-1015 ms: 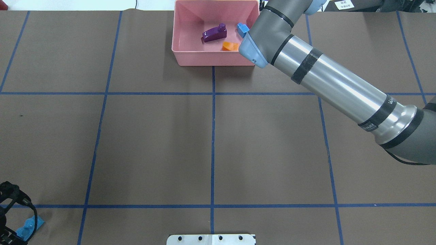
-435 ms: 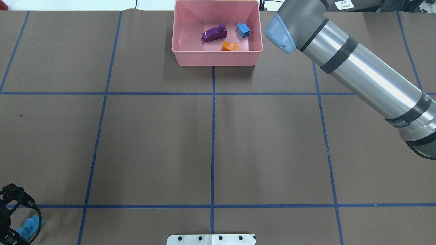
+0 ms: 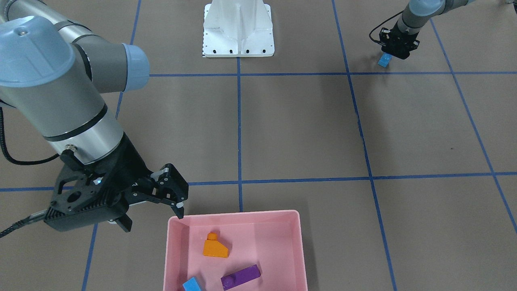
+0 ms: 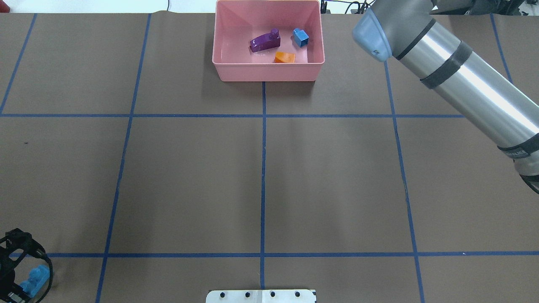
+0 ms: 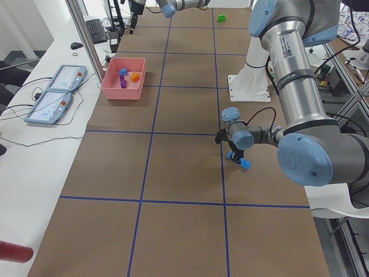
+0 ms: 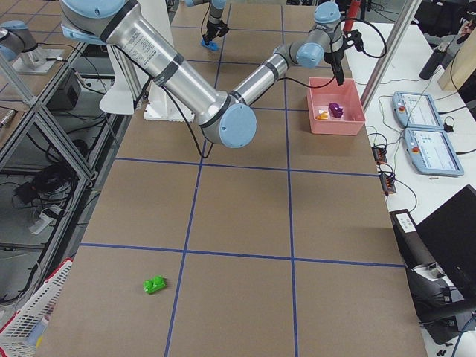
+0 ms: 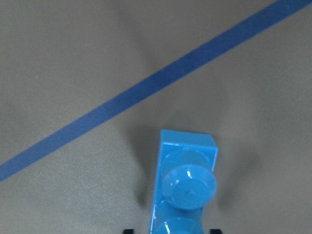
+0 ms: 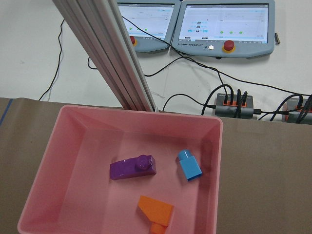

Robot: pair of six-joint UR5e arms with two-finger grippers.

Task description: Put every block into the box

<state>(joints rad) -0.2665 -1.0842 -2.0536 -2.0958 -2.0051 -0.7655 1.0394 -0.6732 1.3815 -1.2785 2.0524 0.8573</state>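
Three blocks (image 3: 215, 246) lay in the box (image 3: 238, 215), right pincer (image 3: 175, 196) spread and empty beside it; far off, left pincer (image 3: 391, 54) straddled a blue brick (image 3: 384, 60), presumably for pickup, grip unclear.

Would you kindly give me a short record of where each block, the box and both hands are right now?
box: pink box, at the table's far edge from the robot
in box: purple block, small blue cube, orange block
outside box: long blue block and green block, both on the table
left hand: at the long blue block, grip unclear
right hand: beside the box's corner, appears open, holds nothing
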